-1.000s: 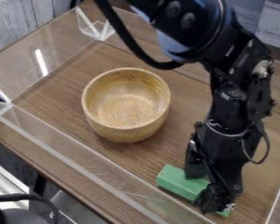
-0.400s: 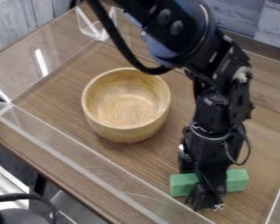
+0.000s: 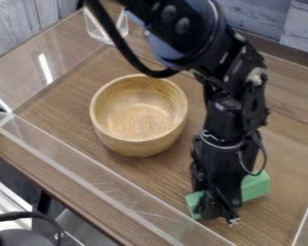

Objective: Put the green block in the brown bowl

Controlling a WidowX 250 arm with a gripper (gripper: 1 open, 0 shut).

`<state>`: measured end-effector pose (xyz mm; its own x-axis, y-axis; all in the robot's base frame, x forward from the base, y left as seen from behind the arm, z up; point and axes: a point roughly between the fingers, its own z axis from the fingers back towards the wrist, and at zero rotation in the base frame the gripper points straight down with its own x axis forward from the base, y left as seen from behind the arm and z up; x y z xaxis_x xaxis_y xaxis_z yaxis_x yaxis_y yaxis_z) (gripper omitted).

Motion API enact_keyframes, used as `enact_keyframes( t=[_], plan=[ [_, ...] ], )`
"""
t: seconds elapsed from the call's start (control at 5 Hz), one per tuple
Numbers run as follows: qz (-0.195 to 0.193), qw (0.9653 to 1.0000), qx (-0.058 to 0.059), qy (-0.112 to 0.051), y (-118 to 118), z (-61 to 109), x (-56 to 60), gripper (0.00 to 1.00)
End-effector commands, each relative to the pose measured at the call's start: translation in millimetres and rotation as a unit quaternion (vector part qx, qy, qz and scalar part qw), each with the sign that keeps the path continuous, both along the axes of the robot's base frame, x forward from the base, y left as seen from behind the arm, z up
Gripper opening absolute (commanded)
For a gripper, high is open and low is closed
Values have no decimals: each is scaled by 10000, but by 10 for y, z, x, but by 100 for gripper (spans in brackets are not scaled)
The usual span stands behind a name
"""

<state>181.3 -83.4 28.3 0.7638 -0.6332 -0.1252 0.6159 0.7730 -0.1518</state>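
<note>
The mint-green block (image 3: 254,184) lies flat on the wooden table near the front right, its ends sticking out on both sides of my gripper (image 3: 219,205). The gripper points straight down over the block's middle, and its fingers are shut on the block, which still rests on the table. The brown bowl (image 3: 135,144), round and made of light wood, stands empty to the left of the gripper, about a hand's width away. The black arm rises from the gripper toward the top of the view and hides part of the table behind it.
Clear acrylic walls (image 3: 66,178) fence in the wooden tabletop (image 3: 66,82), with the front wall just below the block. A black cable loops at the front near the bottom left corner.
The gripper has shifted slightly left and stayed down at the block. Its fingers have gone from open to shut around it. The block's right end now sits a little higher in the view.
</note>
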Motion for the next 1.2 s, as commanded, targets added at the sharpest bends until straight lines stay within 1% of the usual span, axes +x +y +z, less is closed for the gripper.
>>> enact_keyframes(
  t=[0.0, 0.2, 0.4, 0.6, 0.8, 1.0],
  plan=[
    [163, 9995, 49, -269, 36, 242, 33, 0],
    [289, 9984, 124, -460, 79, 427, 75, 0],
    [500, 9953, 222, -797, 194, 727, 166, 0],
    [848, 9897, 316, -1109, 436, 1025, 339, 0],
    [1416, 9809, 402, -1276, 849, 1216, 504, 0],
    [1975, 9704, 468, -1307, 1323, 1268, 617, 0]
  ],
)
